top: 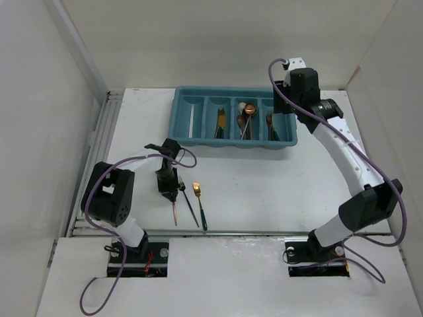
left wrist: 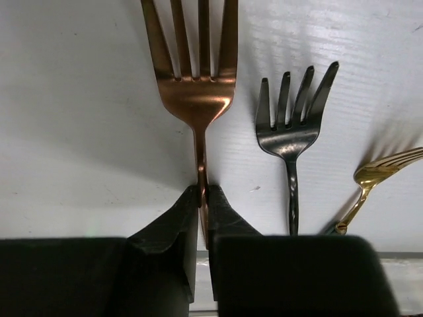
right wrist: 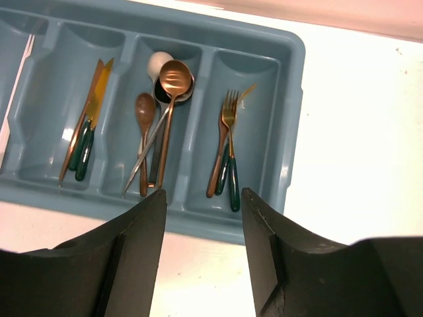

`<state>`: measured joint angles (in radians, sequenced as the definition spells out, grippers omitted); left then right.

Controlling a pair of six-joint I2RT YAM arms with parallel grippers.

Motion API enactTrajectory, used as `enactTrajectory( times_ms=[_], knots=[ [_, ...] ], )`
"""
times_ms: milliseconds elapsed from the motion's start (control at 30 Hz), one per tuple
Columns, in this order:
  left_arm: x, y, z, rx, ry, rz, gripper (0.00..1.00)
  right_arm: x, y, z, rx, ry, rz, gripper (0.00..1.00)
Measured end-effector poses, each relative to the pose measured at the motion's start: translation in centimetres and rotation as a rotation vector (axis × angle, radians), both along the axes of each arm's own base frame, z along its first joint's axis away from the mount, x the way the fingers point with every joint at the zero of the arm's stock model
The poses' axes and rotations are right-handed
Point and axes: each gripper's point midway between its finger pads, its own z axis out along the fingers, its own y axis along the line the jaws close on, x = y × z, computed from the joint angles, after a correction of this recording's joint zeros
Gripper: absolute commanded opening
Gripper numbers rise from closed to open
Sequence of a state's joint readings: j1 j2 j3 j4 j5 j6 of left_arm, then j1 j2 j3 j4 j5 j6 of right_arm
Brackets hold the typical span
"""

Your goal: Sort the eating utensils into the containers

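Note:
My left gripper [top: 172, 191] [left wrist: 203, 197] is shut on the thin handle of a copper fork [left wrist: 195, 86] [top: 175, 212], low over the white table in front of the left arm. A black fork [left wrist: 291, 135] [top: 188, 205] and a gold fork [left wrist: 378, 173] with a dark green handle [top: 200, 210] lie just right of it. The teal cutlery tray [top: 198, 140] [right wrist: 292, 99] stands at the back. It holds knives [right wrist: 89, 122], spoons [right wrist: 165, 99] and forks [right wrist: 228, 145] in separate compartments. My right gripper [top: 294, 89] [right wrist: 203, 198] is open and empty, above the tray's right end.
A white strip lies in the tray's leftmost compartment [top: 192, 120]. White walls enclose the table on the left, back and right. A metal rail [top: 99, 139] runs along the left edge. The table's near edge lies just beyond the loose forks.

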<state>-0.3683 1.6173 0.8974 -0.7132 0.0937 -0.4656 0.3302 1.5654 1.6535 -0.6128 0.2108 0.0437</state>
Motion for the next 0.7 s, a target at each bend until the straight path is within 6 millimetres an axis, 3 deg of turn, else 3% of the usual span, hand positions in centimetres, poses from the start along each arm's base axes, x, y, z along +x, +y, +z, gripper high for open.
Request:
enactTrajectory(
  times_ms=[133,233,267,367,467,567,633,700],
  knots=[
    [0.4,0.2,0.0,-0.024,-0.001,0.036,0.00,-1.2,0.5,-0.3,-0.015,0.007,0.015,0.55],
    [1.4,1.0,0.3,-0.030,-0.019,0.082,0.00,-2.1,2.4,-0.9,-0.047,0.020,0.077,0.56],
    [2.1,1.4,0.5,-0.026,-0.035,0.097,0.00,-2.6,3.4,-1.1,-0.058,0.022,0.116,0.62],
    [6.2,2.5,3.5,-0.019,-0.140,0.109,0.00,-4.9,6.8,-1.4,-0.076,0.026,0.265,0.96],
    [12.9,2.9,10.4,-0.028,-0.396,0.086,0.00,-7.6,10.8,-0.4,-0.066,-0.003,0.436,1.00],
    [18.6,2.9,21.1,-0.074,-0.752,0.069,0.00,-10.8,15.8,1.0,-0.020,-0.064,0.617,1.00],
    [19.7,2.6,28.1,-0.131,-0.965,0.066,0.00,-13.0,19.6,1.9,0.023,-0.114,0.742,1.00],
    [18.9,1.7,34.3,-0.198,-1.136,0.047,0.00,-15.0,23.3,3.0,0.074,-0.169,0.849,1.00]
  ],
)
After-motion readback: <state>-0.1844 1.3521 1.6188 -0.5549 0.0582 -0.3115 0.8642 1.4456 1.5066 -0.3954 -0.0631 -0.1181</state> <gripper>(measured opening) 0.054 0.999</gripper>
